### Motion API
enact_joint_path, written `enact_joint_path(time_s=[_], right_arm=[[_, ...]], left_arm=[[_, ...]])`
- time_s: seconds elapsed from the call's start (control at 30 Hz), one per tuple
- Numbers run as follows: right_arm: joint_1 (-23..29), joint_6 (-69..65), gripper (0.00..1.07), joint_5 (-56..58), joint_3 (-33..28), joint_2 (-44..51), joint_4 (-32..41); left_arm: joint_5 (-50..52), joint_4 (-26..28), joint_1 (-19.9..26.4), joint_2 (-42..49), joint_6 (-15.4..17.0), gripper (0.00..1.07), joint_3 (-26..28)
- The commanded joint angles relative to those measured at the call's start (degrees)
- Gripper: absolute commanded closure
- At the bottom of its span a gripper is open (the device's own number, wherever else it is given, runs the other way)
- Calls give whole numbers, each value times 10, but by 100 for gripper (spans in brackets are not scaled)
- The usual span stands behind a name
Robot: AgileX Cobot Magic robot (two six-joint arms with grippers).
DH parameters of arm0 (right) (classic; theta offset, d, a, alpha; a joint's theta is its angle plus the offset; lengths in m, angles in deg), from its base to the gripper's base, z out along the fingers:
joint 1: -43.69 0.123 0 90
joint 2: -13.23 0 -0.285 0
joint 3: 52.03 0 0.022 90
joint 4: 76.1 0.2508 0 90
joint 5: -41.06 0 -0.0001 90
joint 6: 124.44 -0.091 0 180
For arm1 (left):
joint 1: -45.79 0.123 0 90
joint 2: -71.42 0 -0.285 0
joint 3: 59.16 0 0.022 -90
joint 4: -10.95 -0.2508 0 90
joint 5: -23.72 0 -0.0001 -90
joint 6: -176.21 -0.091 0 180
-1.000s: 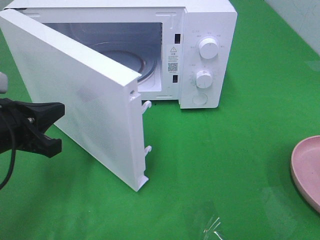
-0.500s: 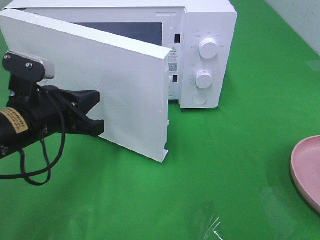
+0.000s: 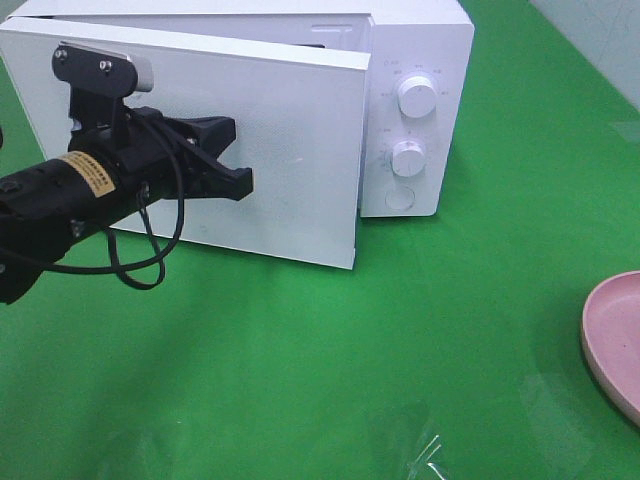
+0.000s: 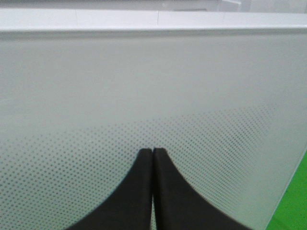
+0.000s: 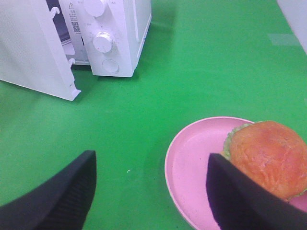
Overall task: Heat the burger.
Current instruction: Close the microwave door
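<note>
A white microwave [image 3: 415, 110] stands on the green counter [image 3: 450, 330], its door [image 3: 290, 150] swung nearly shut, with two round knobs on the front. A pink plate [image 3: 612, 340] lies well apart.

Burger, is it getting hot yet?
Already heated. The burger sits on the pink plate, outside the microwave. The left gripper, shut, is pressing on the microwave door, which is almost closed. The right gripper is open above the plate. Only shutting the door fully is left.
</note>
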Motion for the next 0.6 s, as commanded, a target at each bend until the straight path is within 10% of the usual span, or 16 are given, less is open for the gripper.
enact_joint_path(time_s=[0.03, 0.6], right_arm=[[-2, 5, 41, -9, -1, 15, 2], [-2, 5, 41, -9, -1, 15, 2]], left_arm=[[-17, 13, -3, -10, 1, 107, 40], [-29, 40, -3, -77, 2, 107, 143]])
